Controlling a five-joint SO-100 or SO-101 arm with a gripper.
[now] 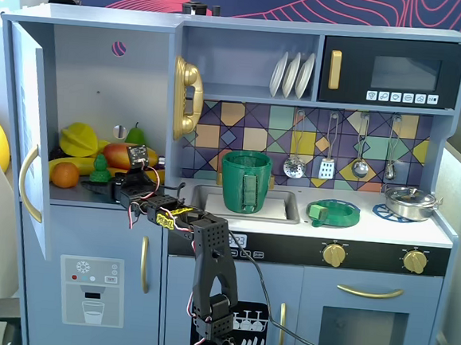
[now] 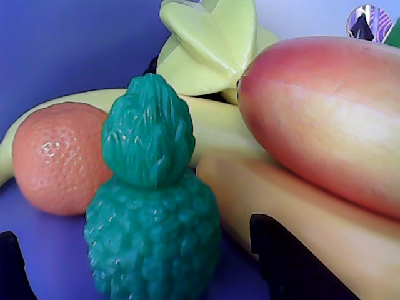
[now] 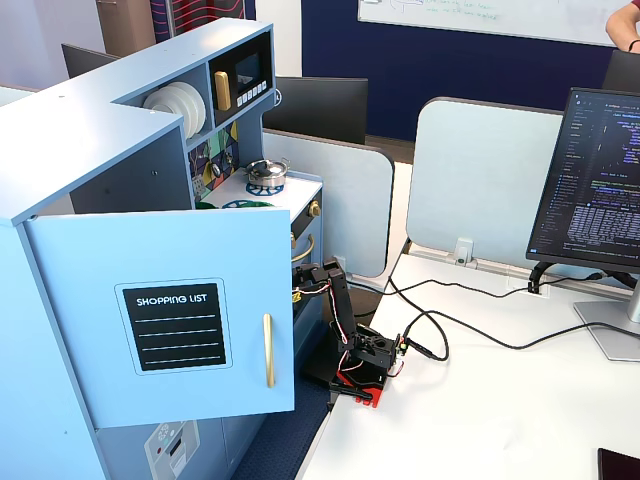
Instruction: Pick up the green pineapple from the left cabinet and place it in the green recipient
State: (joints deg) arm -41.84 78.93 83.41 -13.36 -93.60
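Observation:
The green pineapple (image 1: 100,169) stands upright on the shelf of the open left cabinet (image 1: 90,73), in front of the other fruit. In the wrist view it (image 2: 153,231) fills the centre. My gripper (image 1: 115,182) reaches into the cabinet from the right. It (image 2: 134,234) is open, with one black finger (image 2: 9,269) left of the pineapple and the other (image 2: 294,262) to its right, both apart from it. The green recipient (image 1: 246,182) stands in the sink, right of the cabinet. In the other fixed view the cabinet door (image 3: 160,310) hides the gripper and the pineapple.
An orange (image 2: 53,156), a banana (image 2: 212,122), a yellow star fruit (image 2: 209,44) and a mango (image 2: 325,119) crowd the pineapple. A pale yellow fruit (image 2: 325,225) lies against the right finger. A flat green lid (image 1: 333,213) lies on the counter.

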